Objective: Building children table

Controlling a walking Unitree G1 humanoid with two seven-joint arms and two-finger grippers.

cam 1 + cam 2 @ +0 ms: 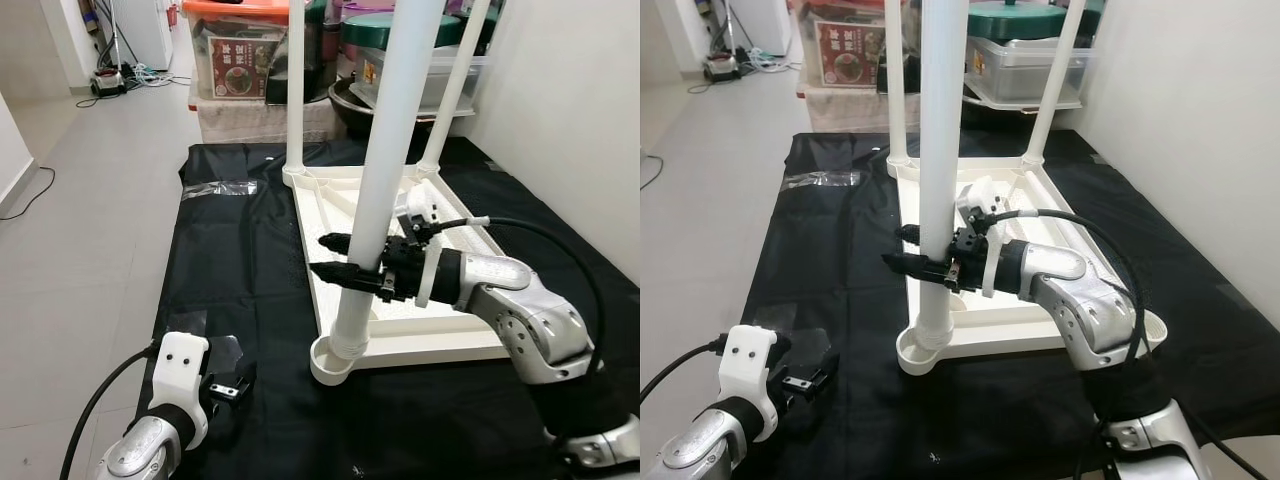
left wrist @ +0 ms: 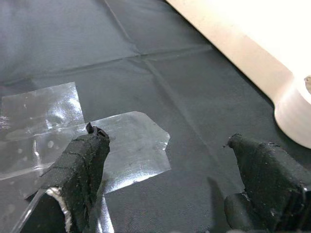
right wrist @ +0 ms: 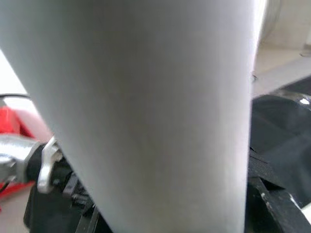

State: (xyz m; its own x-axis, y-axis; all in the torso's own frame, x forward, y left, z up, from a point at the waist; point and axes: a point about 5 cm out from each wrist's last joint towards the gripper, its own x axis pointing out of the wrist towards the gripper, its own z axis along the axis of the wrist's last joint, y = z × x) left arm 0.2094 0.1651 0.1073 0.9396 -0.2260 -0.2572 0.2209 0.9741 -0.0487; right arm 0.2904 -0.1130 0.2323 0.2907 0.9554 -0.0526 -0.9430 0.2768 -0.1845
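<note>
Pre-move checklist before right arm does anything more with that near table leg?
1. Right gripper around near leg: ok, a finger on each side.
2. Leg seated in corner socket: lower end is at it; whether seated, cannot tell.
3. Two far legs upright in tabletop: ok.
4. Fourth corner's leg: not in place.
5. Left gripper away from table: ok, open, over tape on black sheet.

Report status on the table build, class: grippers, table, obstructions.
Right gripper clamped on near table leg, held at tabletop corner socket; whether seated in it, cannot tell. Left gripper open, low over black sheet. Clear tape beneath it.
</note>
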